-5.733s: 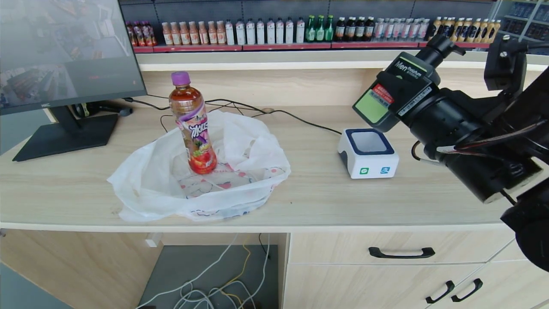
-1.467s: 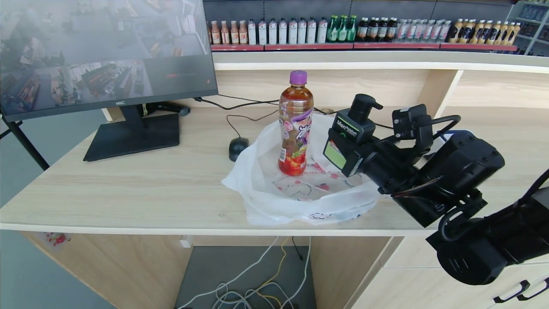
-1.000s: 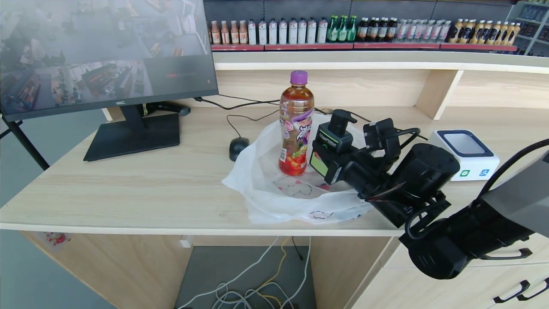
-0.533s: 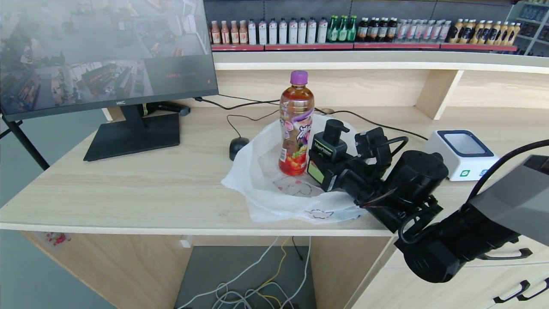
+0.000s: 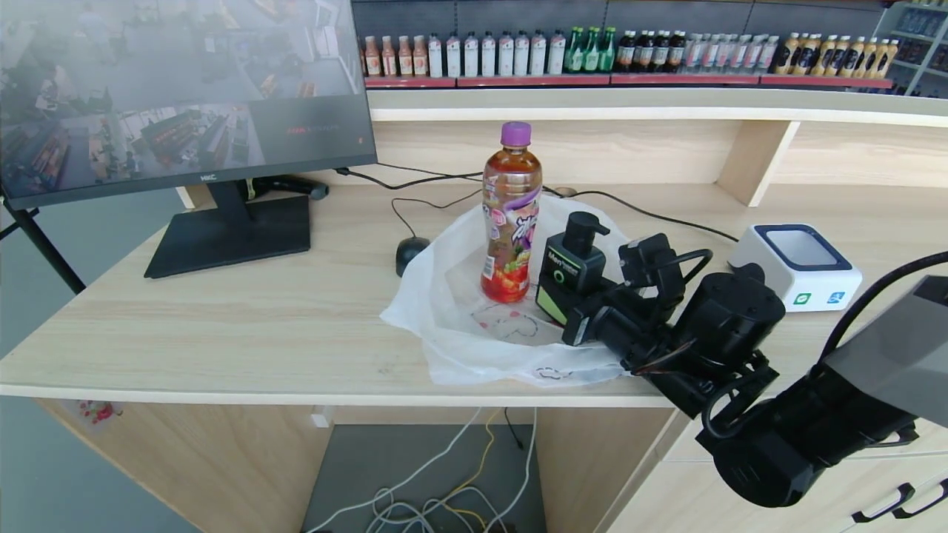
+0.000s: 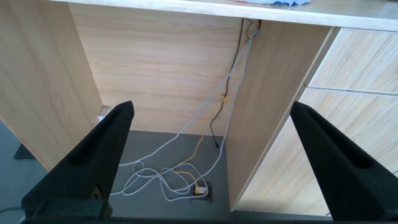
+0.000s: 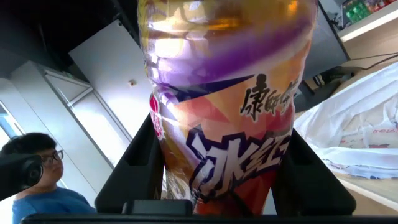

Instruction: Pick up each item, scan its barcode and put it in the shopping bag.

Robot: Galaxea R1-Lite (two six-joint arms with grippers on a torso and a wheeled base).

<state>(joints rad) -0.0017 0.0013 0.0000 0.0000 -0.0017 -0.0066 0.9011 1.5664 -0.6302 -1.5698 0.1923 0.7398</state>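
The left gripper (image 6: pixel 211 107) hangs below the counter's near edge, its jaws spread wide apart, facing the open bay where loose cables (image 6: pixel 186 171) trail to the floor. On the counter (image 5: pixel 259 326), a monitor (image 5: pixel 178 81) stands at the far left corner, and a dark mouse (image 5: pixel 411 255) lies just left of the shopping bag (image 5: pixel 437 303). The white bag sits open at the middle of the near edge. Inside it, a tea bottle (image 5: pixel 509 215) with a purple cap stands upright. The right gripper (image 5: pixel 585 327) is against the tea bottle's lower half; whether it clamps the bottle I cannot tell. A white scanner (image 5: pixel 796 270) sits toward the counter's right edge, apart from the bag
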